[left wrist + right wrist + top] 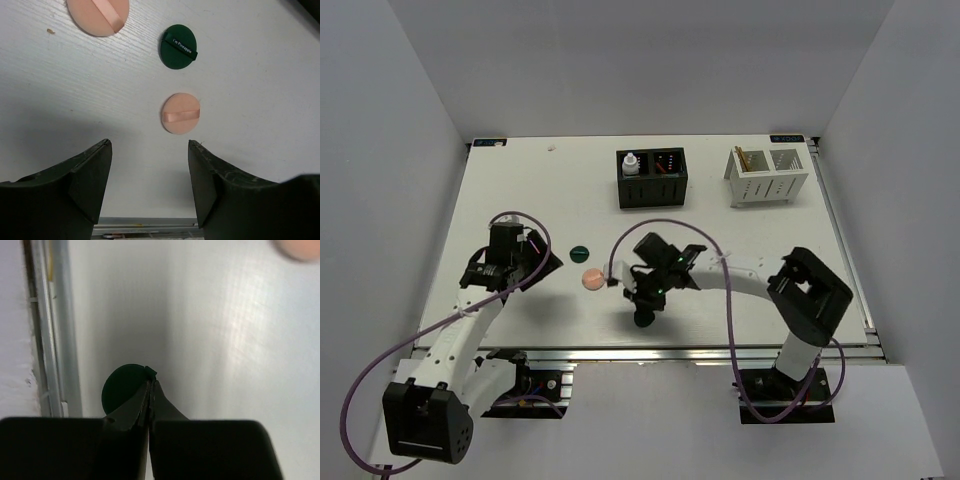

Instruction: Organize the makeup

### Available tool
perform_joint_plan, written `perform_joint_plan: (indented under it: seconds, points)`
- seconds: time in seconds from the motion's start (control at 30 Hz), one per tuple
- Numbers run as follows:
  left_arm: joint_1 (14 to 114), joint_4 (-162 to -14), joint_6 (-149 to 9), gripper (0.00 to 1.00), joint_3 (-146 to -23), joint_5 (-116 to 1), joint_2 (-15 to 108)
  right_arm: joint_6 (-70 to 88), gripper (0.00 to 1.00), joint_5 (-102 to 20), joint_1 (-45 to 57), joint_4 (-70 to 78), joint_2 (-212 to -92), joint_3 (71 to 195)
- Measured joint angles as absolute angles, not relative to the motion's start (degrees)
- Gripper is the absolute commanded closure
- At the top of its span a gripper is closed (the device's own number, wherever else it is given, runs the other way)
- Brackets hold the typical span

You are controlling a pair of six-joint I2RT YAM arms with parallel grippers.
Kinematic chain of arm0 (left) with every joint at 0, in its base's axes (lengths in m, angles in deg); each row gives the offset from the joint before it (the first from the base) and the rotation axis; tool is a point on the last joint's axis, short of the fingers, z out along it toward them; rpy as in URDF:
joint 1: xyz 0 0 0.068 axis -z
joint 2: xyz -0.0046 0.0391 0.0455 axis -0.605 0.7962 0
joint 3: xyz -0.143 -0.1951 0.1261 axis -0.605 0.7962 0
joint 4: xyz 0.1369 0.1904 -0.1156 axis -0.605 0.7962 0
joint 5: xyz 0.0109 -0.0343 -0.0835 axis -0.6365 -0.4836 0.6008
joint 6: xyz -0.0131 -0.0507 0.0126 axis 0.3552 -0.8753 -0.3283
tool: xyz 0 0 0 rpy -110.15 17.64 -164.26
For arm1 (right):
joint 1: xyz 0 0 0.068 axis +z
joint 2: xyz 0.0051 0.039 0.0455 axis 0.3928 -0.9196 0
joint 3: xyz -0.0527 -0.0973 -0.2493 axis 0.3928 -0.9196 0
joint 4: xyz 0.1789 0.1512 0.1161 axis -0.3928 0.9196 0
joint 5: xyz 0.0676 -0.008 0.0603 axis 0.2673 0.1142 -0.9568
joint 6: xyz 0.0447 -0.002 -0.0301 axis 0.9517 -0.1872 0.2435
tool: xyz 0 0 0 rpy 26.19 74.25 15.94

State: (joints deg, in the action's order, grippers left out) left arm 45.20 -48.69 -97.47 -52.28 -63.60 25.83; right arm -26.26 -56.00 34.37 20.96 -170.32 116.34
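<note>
My right gripper (644,303) is shut on a dark green disc (643,319) near the table's front edge; in the right wrist view the closed fingertips (150,382) pinch the disc (119,391) at its rim. My left gripper (540,266) is open and empty over the left of the table, jaws wide apart in the left wrist view (150,150). A second dark green disc (580,252) and a pink disc (591,278) lie between the arms. The left wrist view shows them (178,46) (181,113), plus a larger pink disc (97,15).
A black two-compartment box (652,190) at the back holds a white bottle (631,163) and thin pencils (667,162). A white slotted box (767,185) at the back right holds tan sticks (743,157). The front metal rail (55,330) runs beside the held disc.
</note>
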Motion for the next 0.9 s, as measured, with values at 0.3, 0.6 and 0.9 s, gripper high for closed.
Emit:
perform_joint_plan:
  seconds: [0.3,0.6,0.9]
  points:
    - [45.2,-51.99,-98.32,0.28,-50.77,-63.08,27.6,-24.7,1.0,-61.12,11.16,24.8,-162.69,122.44]
    - [45.17,-55.81,-99.13,0.28,-48.23,-61.99,28.32,-17.08,1.0,-56.16,-22.63,20.72,-168.33,147.44]
    - [45.15,-57.71,-99.22,0.28,-46.92,-61.46,29.57,-8.09,1.0,-36.16,-30.94,13.46,-180.84,153.37]
